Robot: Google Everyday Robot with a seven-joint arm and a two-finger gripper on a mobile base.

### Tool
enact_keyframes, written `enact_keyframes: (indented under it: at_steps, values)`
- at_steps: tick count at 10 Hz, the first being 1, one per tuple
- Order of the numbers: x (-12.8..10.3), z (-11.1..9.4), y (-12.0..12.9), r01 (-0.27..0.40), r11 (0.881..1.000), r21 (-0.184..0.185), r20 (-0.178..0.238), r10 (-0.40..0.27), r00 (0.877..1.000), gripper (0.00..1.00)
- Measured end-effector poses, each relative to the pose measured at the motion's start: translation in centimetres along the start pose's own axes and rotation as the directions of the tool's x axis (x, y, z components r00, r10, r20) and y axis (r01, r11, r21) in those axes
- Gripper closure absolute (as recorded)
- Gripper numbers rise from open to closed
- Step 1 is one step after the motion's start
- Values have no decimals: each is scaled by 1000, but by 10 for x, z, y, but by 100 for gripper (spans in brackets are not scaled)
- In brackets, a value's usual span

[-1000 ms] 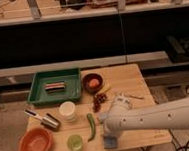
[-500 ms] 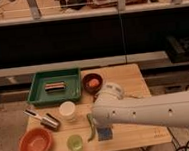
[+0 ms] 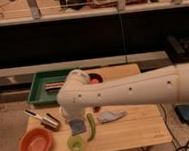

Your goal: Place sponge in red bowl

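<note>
The blue-grey sponge (image 3: 77, 126) hangs under the end of my arm, high above the table's front middle. My gripper (image 3: 74, 119) points down and is shut on it; the white forearm covers most of the gripper. An orange-red bowl (image 3: 36, 144) sits at the table's front left corner, left of and below the sponge. A darker red bowl (image 3: 95, 79) stands at the back, partly hidden behind my arm.
A green tray (image 3: 43, 88) lies at the back left. A silver can (image 3: 48, 121) lies left of the sponge. A small green cup (image 3: 74, 143) and a green pepper (image 3: 91, 126) sit in front. A grey wrapper (image 3: 112, 116) lies to the right.
My arm has swung left across the table with the sponge, from the front right toward the front middle, and now covers the white cup.
</note>
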Motion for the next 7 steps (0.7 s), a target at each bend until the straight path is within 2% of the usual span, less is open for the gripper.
enact_keyframes:
  at_steps: [4, 6, 7]
  values:
    - [15, 24, -97, 132, 990, 52, 65, -135, 989, 92]
    - [19, 46, -147, 200, 977, 69, 104, -207, 973, 92]
    - [17, 58, -163, 227, 971, 75, 121, -235, 965, 92]
